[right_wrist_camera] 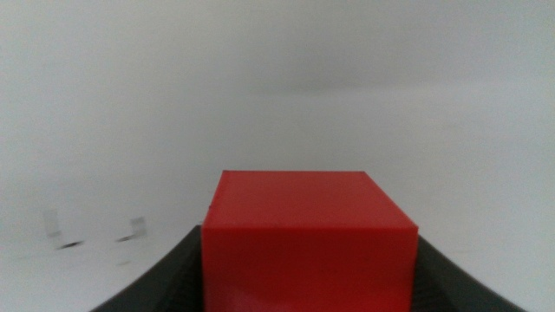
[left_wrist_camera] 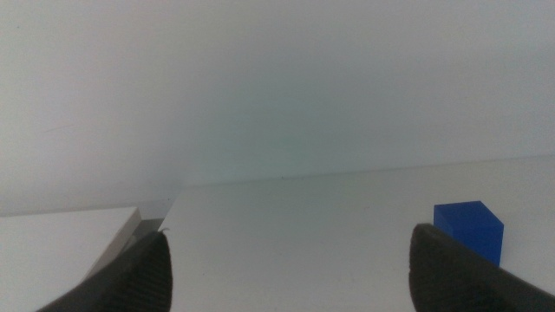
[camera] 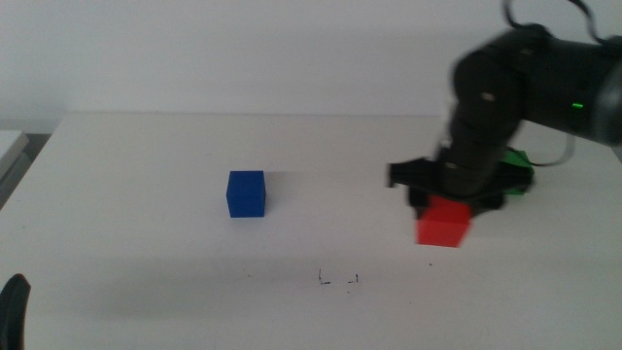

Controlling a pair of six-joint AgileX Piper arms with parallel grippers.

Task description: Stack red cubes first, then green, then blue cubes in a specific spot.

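Red cube (right_wrist_camera: 308, 238), matte and plain-faced, clamped between the right end effector's (camera: 445, 209) dark jaws.

Matt, plain faces on red cube (right_wrist_camera: 308, 238) and blue cube (camera: 246, 193); smooth white matt tabletop (camera: 146, 165); dark, faintly glossy plastic-looking arm shell (camera: 505, 87).

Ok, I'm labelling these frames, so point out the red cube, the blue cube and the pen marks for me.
red cube (camera: 444, 224), middle view, on its front face.
blue cube (camera: 246, 193), middle view, on its front face.
pen marks (camera: 339, 280), middle view, between the two small black brackets on the white tabletop.
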